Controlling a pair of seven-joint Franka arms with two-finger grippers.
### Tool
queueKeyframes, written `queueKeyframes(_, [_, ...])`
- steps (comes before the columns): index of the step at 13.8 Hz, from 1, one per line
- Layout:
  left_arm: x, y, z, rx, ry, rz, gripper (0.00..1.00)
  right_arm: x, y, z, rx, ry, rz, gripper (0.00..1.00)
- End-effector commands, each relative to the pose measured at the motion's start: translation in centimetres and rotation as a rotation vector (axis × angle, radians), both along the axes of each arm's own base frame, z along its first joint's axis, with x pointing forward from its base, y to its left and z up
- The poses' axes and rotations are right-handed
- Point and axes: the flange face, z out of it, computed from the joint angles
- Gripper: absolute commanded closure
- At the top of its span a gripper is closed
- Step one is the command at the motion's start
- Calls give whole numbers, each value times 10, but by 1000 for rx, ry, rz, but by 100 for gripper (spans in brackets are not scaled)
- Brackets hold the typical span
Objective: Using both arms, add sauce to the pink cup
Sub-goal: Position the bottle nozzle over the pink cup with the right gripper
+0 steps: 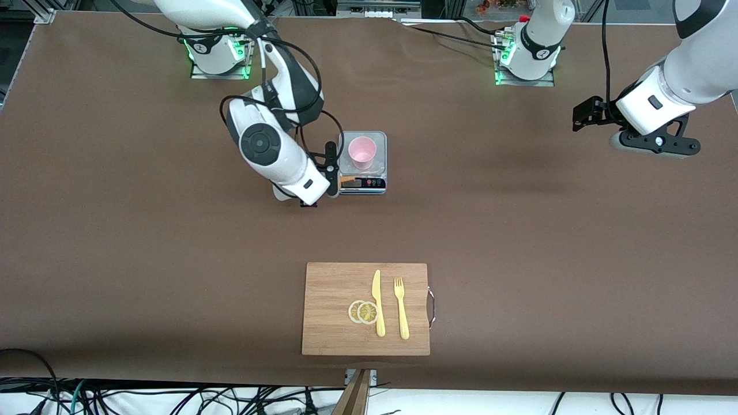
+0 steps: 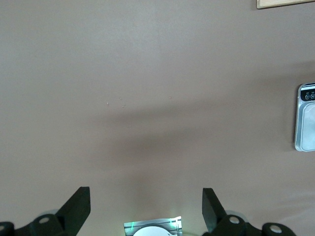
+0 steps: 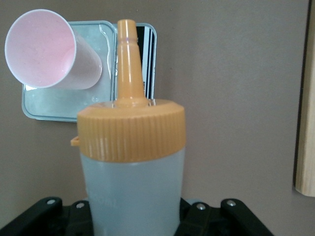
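The pink cup (image 1: 362, 153) stands upright on the grey kitchen scale (image 1: 377, 141). My right gripper (image 1: 331, 173) hangs beside the scale toward the right arm's end, shut on the sauce bottle (image 1: 347, 182), of which only an orange bit shows here. In the right wrist view the bottle (image 3: 133, 167) fills the middle, held at its whitish body, and its orange nozzle (image 3: 129, 59) points over the scale (image 3: 59, 105) next to the cup (image 3: 42, 49). My left gripper (image 1: 581, 115) waits open and empty over bare table at the left arm's end; its fingers (image 2: 74, 209) stand wide apart.
A wooden cutting board (image 1: 323, 340) lies nearer to the front camera, with a yellow knife (image 1: 377, 302), a yellow fork (image 1: 400, 308) and two lemon slices (image 1: 363, 312) on it. The scale's edge (image 2: 306, 118) shows in the left wrist view. Brown cloth covers the table.
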Motion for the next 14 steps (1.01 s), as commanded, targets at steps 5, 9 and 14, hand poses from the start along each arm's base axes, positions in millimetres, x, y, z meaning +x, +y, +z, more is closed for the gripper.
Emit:
queueKeyframes(5, [0, -3, 6, 11, 4, -2, 0, -35, -10, 8, -103, 4, 55, 100])
queueKeyframes(9, [0, -3, 6, 11, 4, -2, 0, -53, 2, 14, -147, 18, 114, 100])
queueKeyframes(14, [0, -4, 6, 10, 4, -2, 0, -62, 9, 13, -179, 17, 148, 100])
